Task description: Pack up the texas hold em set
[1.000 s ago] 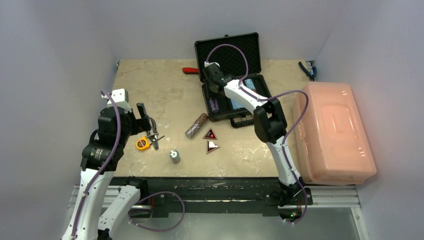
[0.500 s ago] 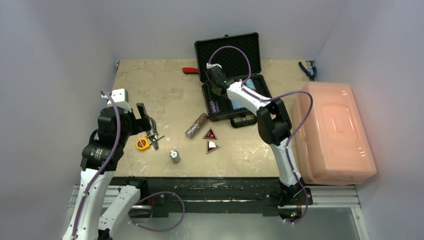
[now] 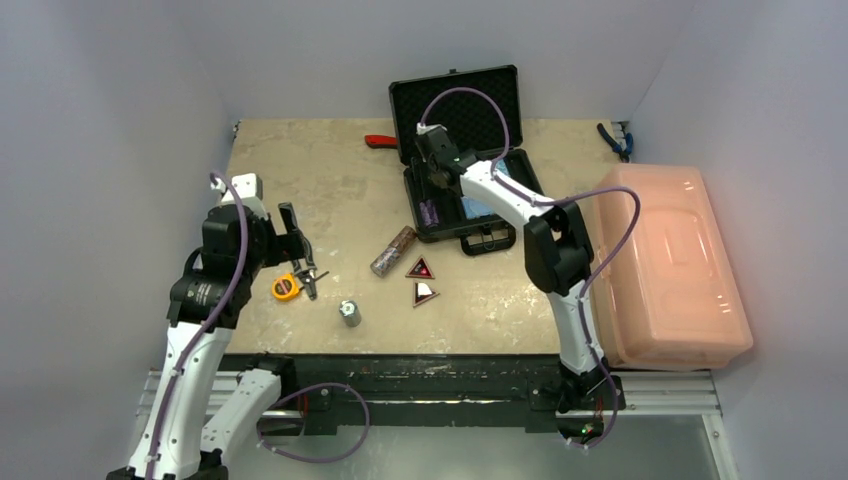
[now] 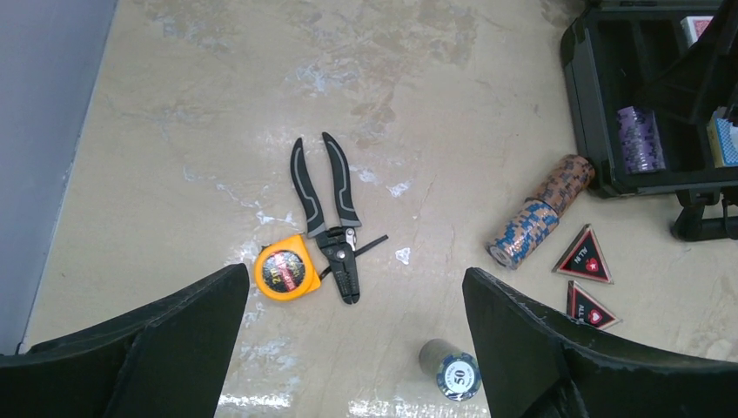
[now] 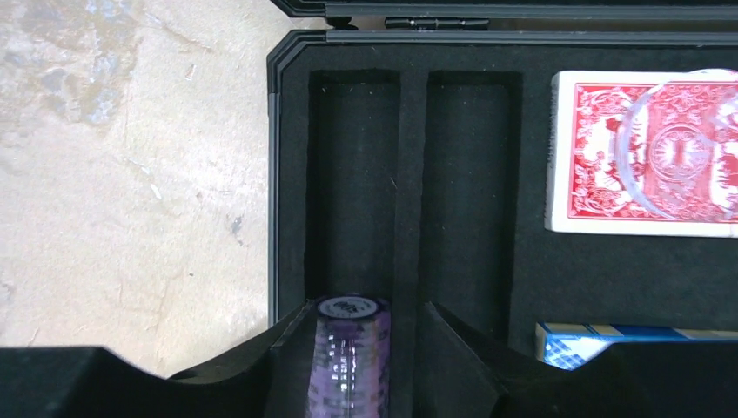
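Observation:
The black briefcase (image 3: 470,100) stands open at the table's back, foam lining showing (image 5: 274,174). A purple chip stack (image 5: 351,357) lies in its leftmost slot (image 3: 430,211). A red card deck (image 5: 592,165) and a blue deck (image 5: 600,341) lie in the right compartments. My right gripper (image 5: 365,306) is open, its fingers astride the purple stack and the foam divider. A brown-and-blue chip stack (image 3: 392,250), a short "50" stack (image 4: 452,373) and two triangular markers (image 3: 421,267) (image 3: 425,292) lie on the table. My left gripper (image 4: 352,274) is open and empty above them.
A yellow tape measure (image 4: 283,270) and black pliers (image 4: 326,209) lie under my left gripper. Red-handled pliers (image 3: 380,140) lie left of the case, blue-handled ones (image 3: 615,140) at the back right. A large pink bin (image 3: 665,265) fills the right side.
My right arm's elbow swung right and its gripper rose a little and shifted slightly right, the purple stack staying put. My left arm shifted slightly right.

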Motion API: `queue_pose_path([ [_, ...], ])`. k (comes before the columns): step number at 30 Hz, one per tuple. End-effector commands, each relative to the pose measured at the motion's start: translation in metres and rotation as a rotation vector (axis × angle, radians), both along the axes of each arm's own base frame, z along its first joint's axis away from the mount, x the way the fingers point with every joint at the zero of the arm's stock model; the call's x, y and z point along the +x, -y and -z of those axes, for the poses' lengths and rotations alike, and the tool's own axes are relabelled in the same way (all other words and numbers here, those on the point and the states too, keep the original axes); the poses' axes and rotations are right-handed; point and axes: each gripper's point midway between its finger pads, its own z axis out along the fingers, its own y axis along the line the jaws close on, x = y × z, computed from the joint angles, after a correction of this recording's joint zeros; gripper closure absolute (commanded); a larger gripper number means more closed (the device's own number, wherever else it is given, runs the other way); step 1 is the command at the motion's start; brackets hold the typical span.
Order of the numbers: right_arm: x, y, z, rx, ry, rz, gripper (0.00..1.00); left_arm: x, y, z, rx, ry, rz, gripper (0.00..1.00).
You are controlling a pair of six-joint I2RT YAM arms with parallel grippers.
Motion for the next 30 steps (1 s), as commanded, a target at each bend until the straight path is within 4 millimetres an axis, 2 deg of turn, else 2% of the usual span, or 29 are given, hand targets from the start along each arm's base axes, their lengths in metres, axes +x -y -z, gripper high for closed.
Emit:
queue_pose_path([
  [1, -0.007, 0.001, -0.066, 0.049, 0.079, -0.018, 0.43, 0.006, 0.011, 0.009, -0.031, -0.049, 0.048, 0.06],
  [6, -0.022, 0.008, -0.095, 0.098, 0.128, -0.028, 0.30, -0.005, 0.036, 0.032, -0.114, -0.174, 0.119, 0.03],
  [12, -0.051, 0.017, -0.107, 0.150, 0.142, -0.062, 0.22, -0.024, 0.061, 0.067, -0.190, -0.327, 0.155, 0.02],
  [19, -0.086, 0.033, -0.112, 0.198, 0.149, -0.076, 0.13, -0.034, 0.086, 0.102, -0.132, -0.459, 0.166, 0.03],
  [25, -0.110, 0.047, -0.125, 0.227, 0.176, -0.083, 0.04, -0.042, 0.105, 0.130, -0.102, -0.544, 0.192, 0.13],
  [30, -0.122, 0.053, -0.131, 0.242, 0.188, -0.090, 0.03, -0.050, 0.108, 0.149, -0.066, -0.602, 0.178, 0.20],
])
